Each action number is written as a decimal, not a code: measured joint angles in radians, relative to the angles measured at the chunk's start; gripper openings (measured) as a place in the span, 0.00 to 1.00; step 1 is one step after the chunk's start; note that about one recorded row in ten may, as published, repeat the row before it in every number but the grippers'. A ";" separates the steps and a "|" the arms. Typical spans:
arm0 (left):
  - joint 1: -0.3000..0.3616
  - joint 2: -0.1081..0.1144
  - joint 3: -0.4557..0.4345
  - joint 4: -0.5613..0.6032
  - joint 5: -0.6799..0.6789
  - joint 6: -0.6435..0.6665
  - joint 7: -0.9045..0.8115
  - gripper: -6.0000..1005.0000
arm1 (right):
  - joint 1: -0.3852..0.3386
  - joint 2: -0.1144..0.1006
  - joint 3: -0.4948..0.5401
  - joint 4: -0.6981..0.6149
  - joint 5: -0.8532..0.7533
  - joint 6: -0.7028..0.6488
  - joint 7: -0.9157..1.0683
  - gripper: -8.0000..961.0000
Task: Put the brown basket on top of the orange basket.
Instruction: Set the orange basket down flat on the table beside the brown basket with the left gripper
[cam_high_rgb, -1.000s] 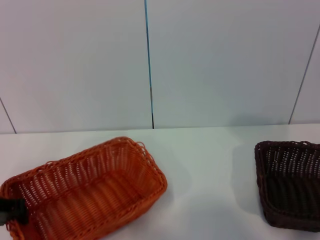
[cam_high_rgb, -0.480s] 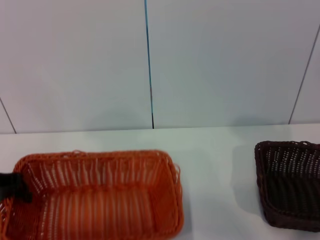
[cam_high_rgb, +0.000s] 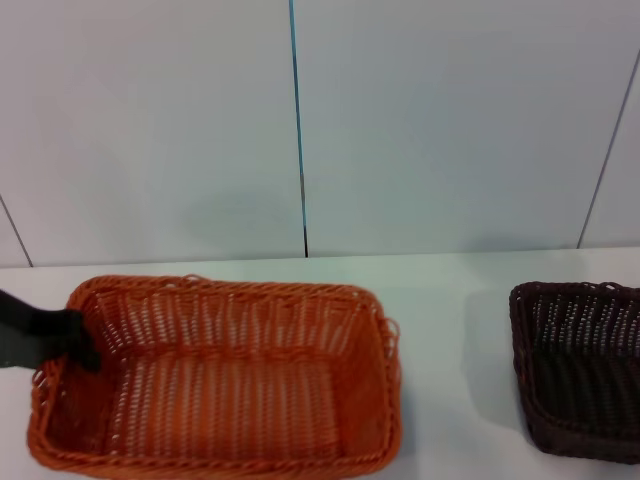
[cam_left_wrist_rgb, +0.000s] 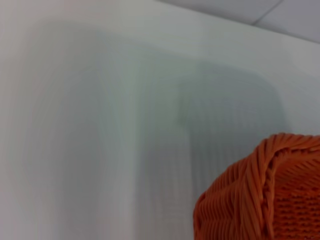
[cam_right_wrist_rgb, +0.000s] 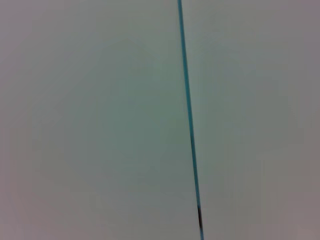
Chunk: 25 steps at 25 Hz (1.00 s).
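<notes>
The orange basket (cam_high_rgb: 220, 390) is at the left-centre of the white table (cam_high_rgb: 450, 300) in the head view, its long side facing me. My left gripper (cam_high_rgb: 78, 345) comes in from the left edge, a dark finger hooked over the basket's left rim, shut on that rim. A corner of the same orange basket (cam_left_wrist_rgb: 265, 195) fills one corner of the left wrist view. The brown basket (cam_high_rgb: 578, 368) stands apart at the far right of the table, partly cut off by the frame edge. My right gripper is out of view.
A pale panelled wall (cam_high_rgb: 450, 130) with a vertical blue-green seam (cam_high_rgb: 298, 130) rises behind the table. The right wrist view holds only that wall and the seam (cam_right_wrist_rgb: 189, 120). Bare tabletop separates the two baskets.
The orange basket has turned from a slanted pose to lie square to me and has shifted right, toward the brown basket, along with my left gripper. The brown basket has not moved.
</notes>
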<state>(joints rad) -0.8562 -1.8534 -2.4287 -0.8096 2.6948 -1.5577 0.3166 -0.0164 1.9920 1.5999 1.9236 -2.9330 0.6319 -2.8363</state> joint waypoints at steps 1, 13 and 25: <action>-0.006 -0.003 0.000 0.003 -0.006 0.002 0.004 0.14 | 0.000 0.000 0.000 0.000 0.000 0.000 0.000 0.94; -0.032 -0.040 0.001 0.100 -0.091 0.141 0.049 0.14 | -0.003 -0.002 -0.004 -0.002 0.000 0.005 0.000 0.94; -0.039 -0.086 0.000 0.194 -0.118 0.316 0.151 0.14 | -0.003 -0.002 -0.005 -0.003 0.000 0.007 0.000 0.94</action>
<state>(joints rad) -0.8948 -1.9399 -2.4283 -0.6159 2.5765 -1.2417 0.4675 -0.0198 1.9901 1.5952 1.9211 -2.9329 0.6387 -2.8363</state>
